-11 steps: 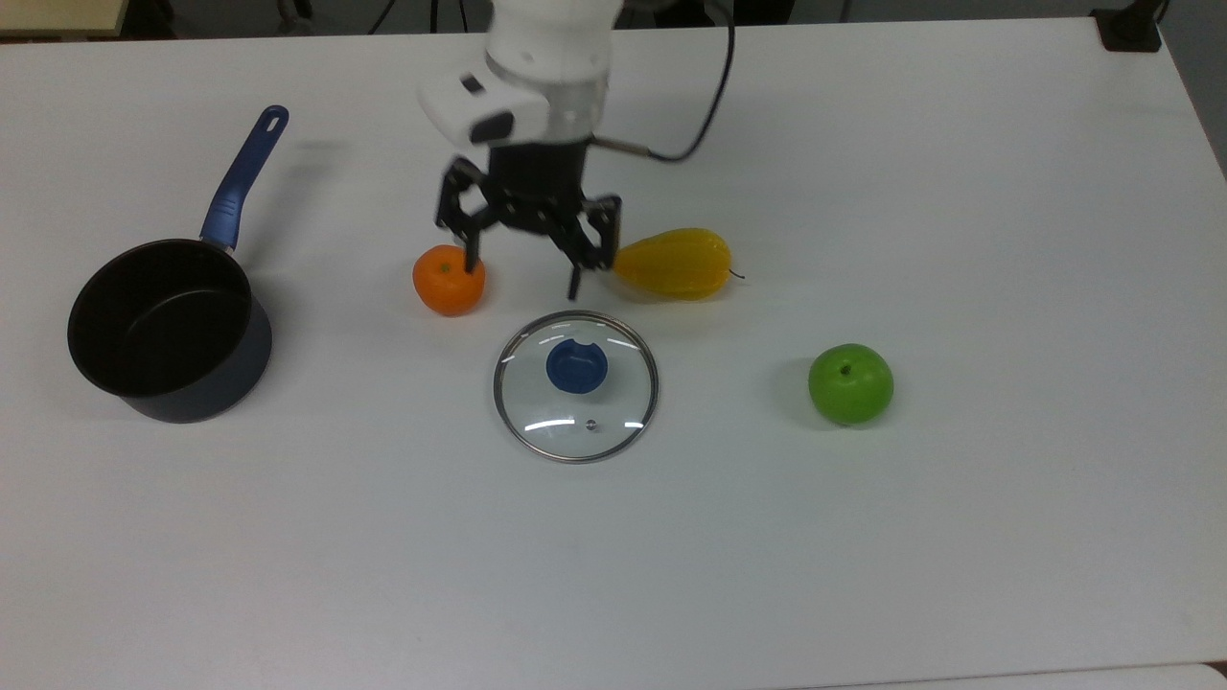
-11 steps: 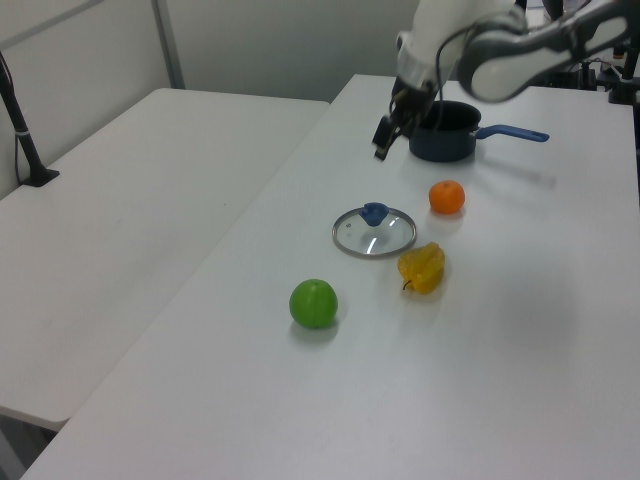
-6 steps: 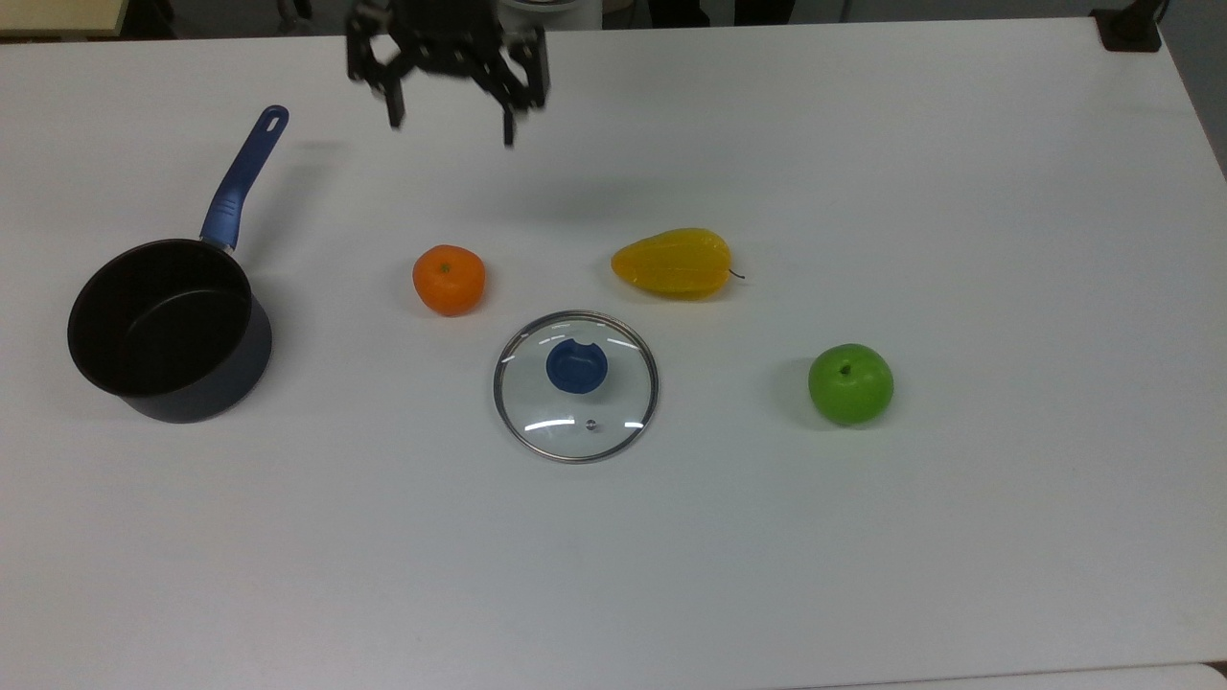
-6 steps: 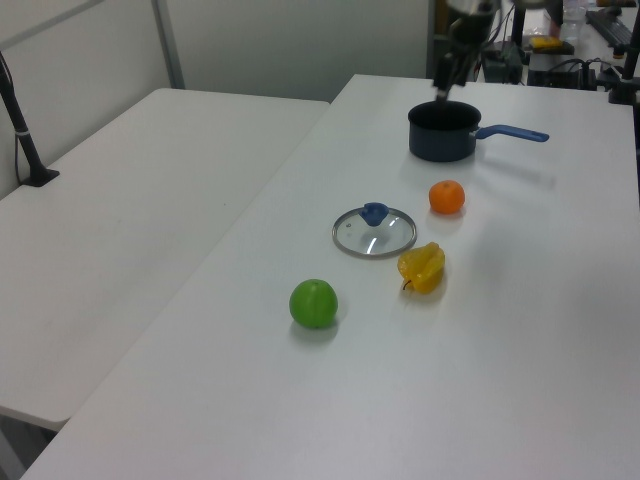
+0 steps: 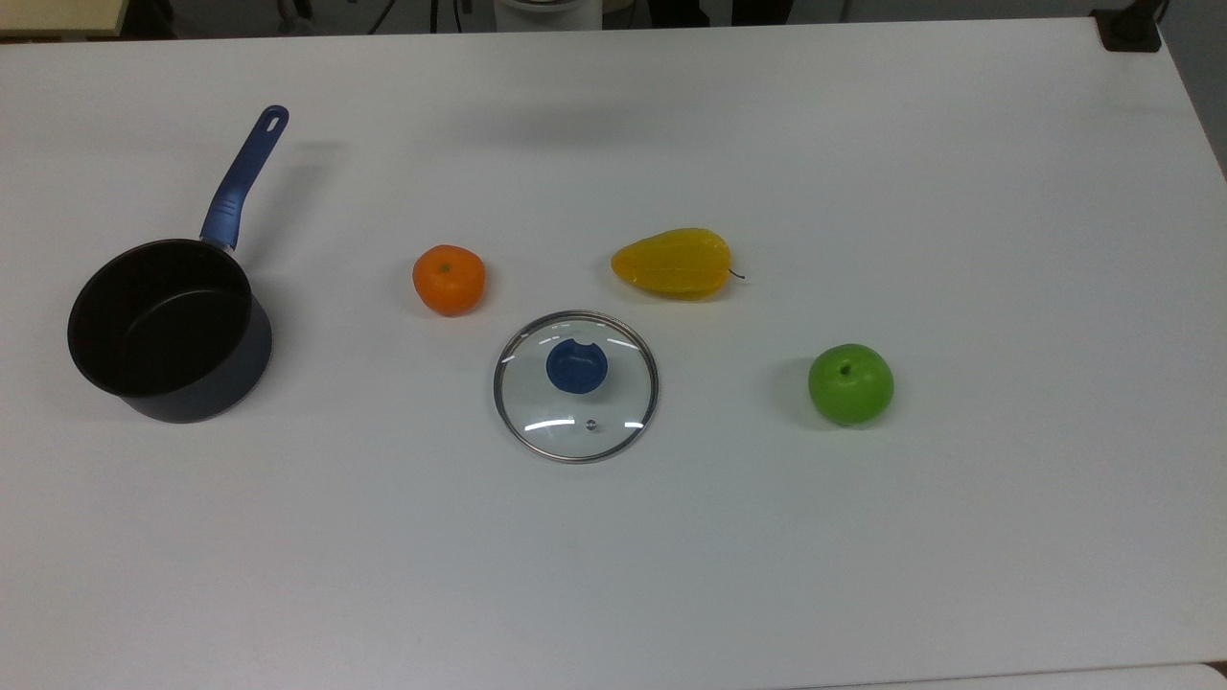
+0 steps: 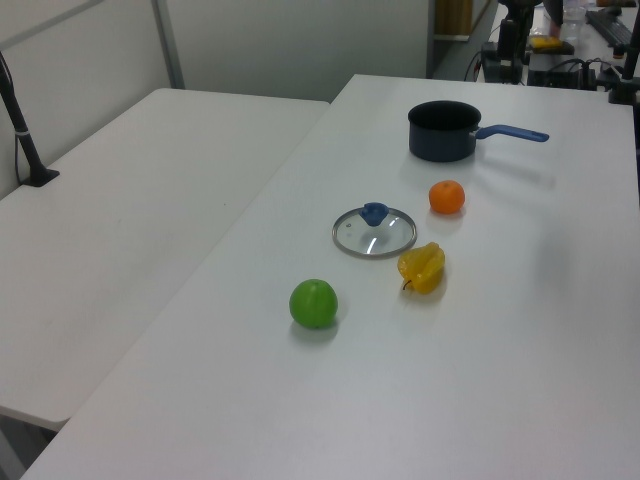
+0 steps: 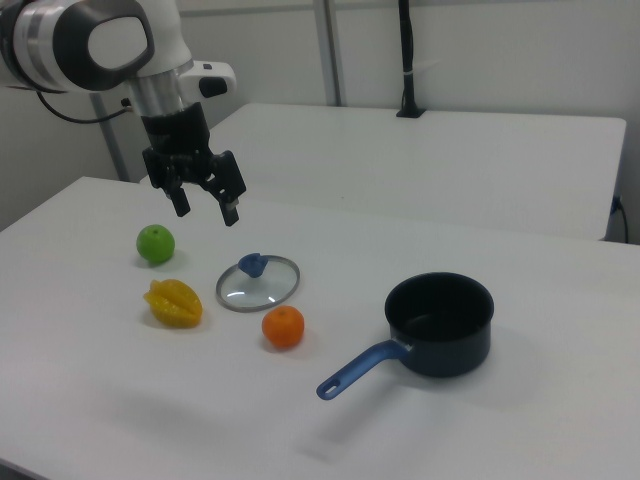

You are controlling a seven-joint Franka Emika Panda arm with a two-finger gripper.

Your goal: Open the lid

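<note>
The round glass lid (image 5: 575, 387) with its blue knob (image 5: 577, 368) lies flat on the white table (image 5: 863, 575), apart from the saucepan. The lid (image 6: 374, 232) also lies mid-table in the left view. In the right view my gripper (image 7: 206, 213) hangs open in the air, well above the table and up to the right view's left of the lid (image 7: 259, 282). Nothing is between its black fingers (image 7: 230, 212).
A dark saucepan (image 5: 225, 379) with a blue handle (image 5: 244, 177) stands uncovered at the top view's left. Around the lid lie an orange (image 5: 449, 279), a yellow star fruit (image 5: 673, 263) and a green apple (image 5: 850, 383). A second table (image 6: 130, 230) adjoins in the left view.
In the top and left views the open gripper rose from just beyond the lid, between orange and star fruit, and left the top view's frame at the far edge. The lid and fruit stayed put.
</note>
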